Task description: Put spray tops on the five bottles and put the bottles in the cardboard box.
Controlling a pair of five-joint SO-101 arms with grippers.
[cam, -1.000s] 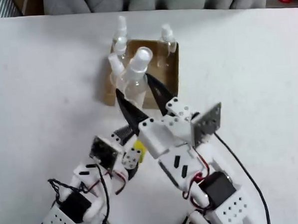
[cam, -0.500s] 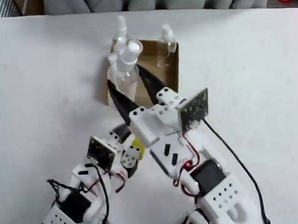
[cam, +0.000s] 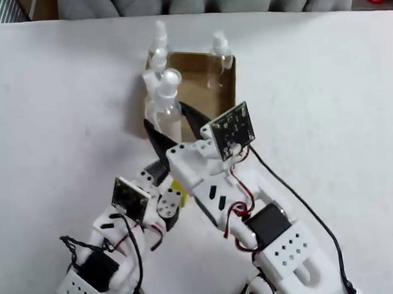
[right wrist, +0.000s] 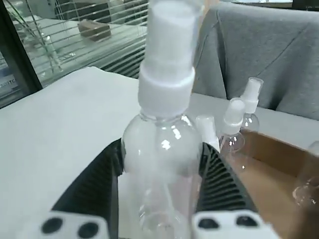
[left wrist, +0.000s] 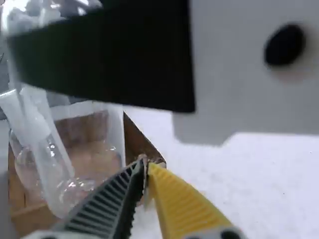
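A spray-topped bottle (cam: pixel 164 104) is pinched by the right gripper (cam: pixel 172 125) over the near left part of the cardboard box (cam: pixel 203 94), close beside the standing bottles (cam: pixel 153 57). The left gripper (left wrist: pixel 145 167) is pressed together at the box's near corner. If the bottle is lowered off-line, neighbours could be toppled or the wall caught.

White table (cam: pixel 49 95), grey chair (right wrist: pixel 264 45)
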